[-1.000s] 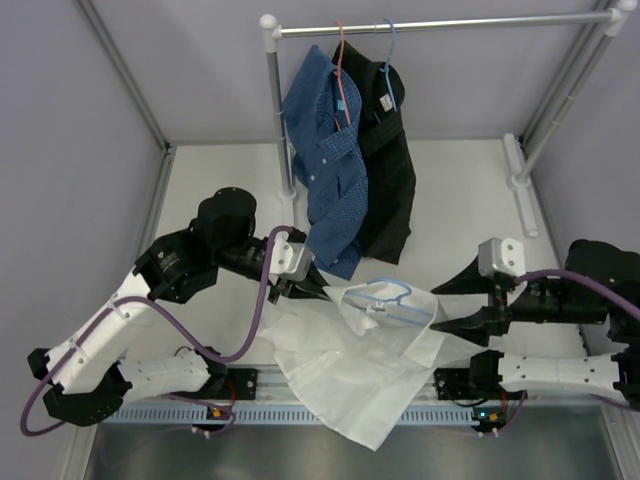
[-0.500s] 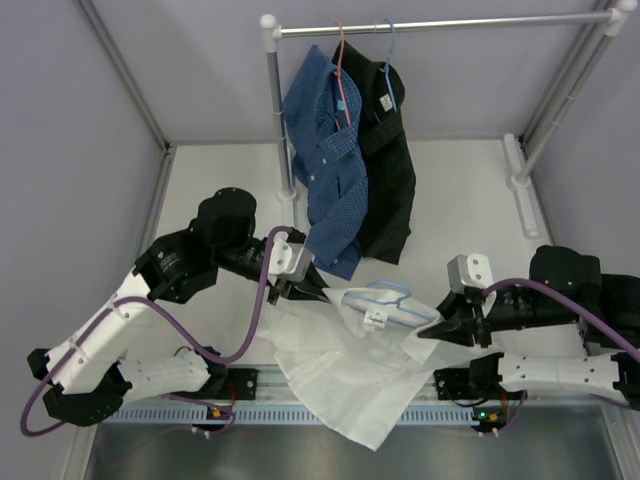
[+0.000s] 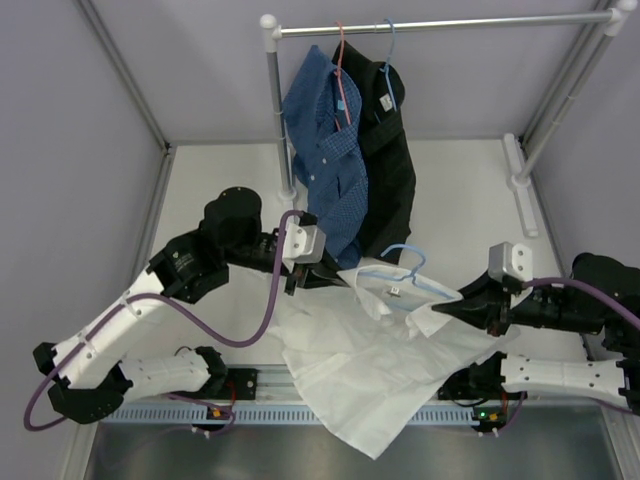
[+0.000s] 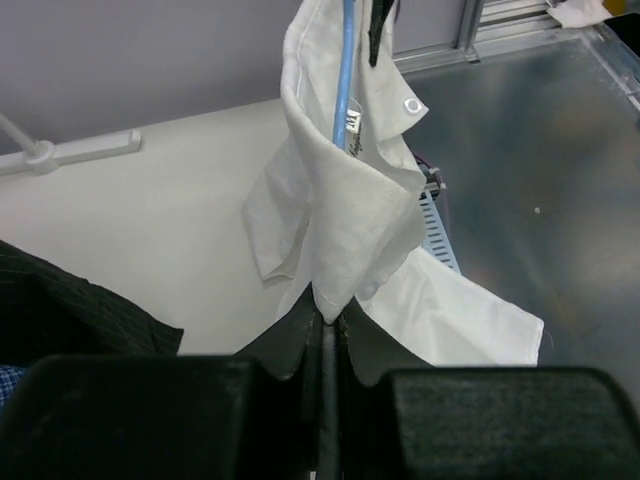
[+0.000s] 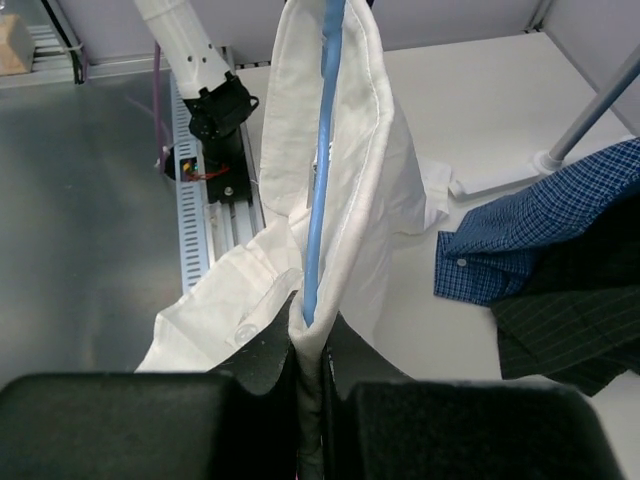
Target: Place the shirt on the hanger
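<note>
The white shirt [image 3: 365, 375] hangs stretched between both grippers, its lower part trailing over the table's front edge. The light-blue hanger [image 3: 408, 268] sits inside the collar, hook up. My left gripper [image 3: 335, 281] is shut on a folded corner of the shirt [image 4: 350, 200] at its jaw tips; the hanger wire [image 4: 345, 70] runs up inside the cloth. My right gripper [image 3: 441, 313] is shut on the shirt's other shoulder [image 5: 365, 170], the cloth wrapped round the end of the hanger [image 5: 320, 150]. Left gripper [image 4: 327, 318] and right gripper [image 5: 308, 330] both show cloth between their jaws.
A rail [image 3: 440, 22] on a post [image 3: 279, 120] stands at the back, carrying a blue checked shirt [image 3: 330, 160] on a pink hanger and a black shirt [image 3: 392, 180] on a blue hanger. Their hems hang just behind the left gripper. A slotted metal strip [image 3: 150, 412] edges the front.
The right gripper moved in, shut on the shirt's right shoulder and pulled back right. Shirt and hanger rose and shifted right; the left gripper moved right with them.
</note>
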Controlling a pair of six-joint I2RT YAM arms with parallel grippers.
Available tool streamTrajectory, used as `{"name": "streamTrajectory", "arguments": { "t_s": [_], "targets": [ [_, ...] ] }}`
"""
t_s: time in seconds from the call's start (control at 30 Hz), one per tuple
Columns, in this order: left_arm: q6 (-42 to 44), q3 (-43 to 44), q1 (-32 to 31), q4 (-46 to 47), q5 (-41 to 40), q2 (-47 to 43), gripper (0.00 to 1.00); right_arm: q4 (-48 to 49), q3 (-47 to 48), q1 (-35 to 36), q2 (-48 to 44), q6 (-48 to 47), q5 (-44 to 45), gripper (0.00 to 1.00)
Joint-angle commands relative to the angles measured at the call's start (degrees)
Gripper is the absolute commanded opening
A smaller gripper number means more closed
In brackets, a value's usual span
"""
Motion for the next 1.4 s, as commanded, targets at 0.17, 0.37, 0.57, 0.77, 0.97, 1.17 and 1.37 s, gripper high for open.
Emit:
{"name": "streamTrajectory", "arguments": {
  "t_s": [0.17,0.37,0.57,0.77,0.97,1.17,1.37],
  "targets": [
    [-7.26,0.34,0.79,10.69,-12.31,-2.74,0.98,-1.81,8.75,0.54,0.51,0.36,5.22,0.00],
    [-9.55,-0.01,0.79,11.66,-38.88,-9.06,0.98,-9.55,21.31,0.63,2.89,2.47,14.53,0.00],
    [-9.55,-3.43,0.79,9.21,-62.15,-16.36,0.98,-14.39,33.71,0.54,4.82,5.46,22.00,0.00],
    [-10.51,-9.93,0.79,5.86,-67.78,-22.24,0.98,-22.82,55.81,0.63,13.68,5.47,28.07,0.00],
    [-9.63,-16.79,0.79,5.95,-72.44,-27.43,0.98,-24.59,61.85,0.54,14.23,5.20,32.02,0.00],
    [-9.46,-19.35,0.79,6.65,-74.21,-29.28,0.98,-25.82,59.56,-0.52,12.90,6.34,43.08,0.00],
    [-10.07,-21.28,0.79,7.88,-74.12,-29.55,0.98,-32.06,55.44,-0.52,15.10,13.26,58.47,0.00]
  ]
}}
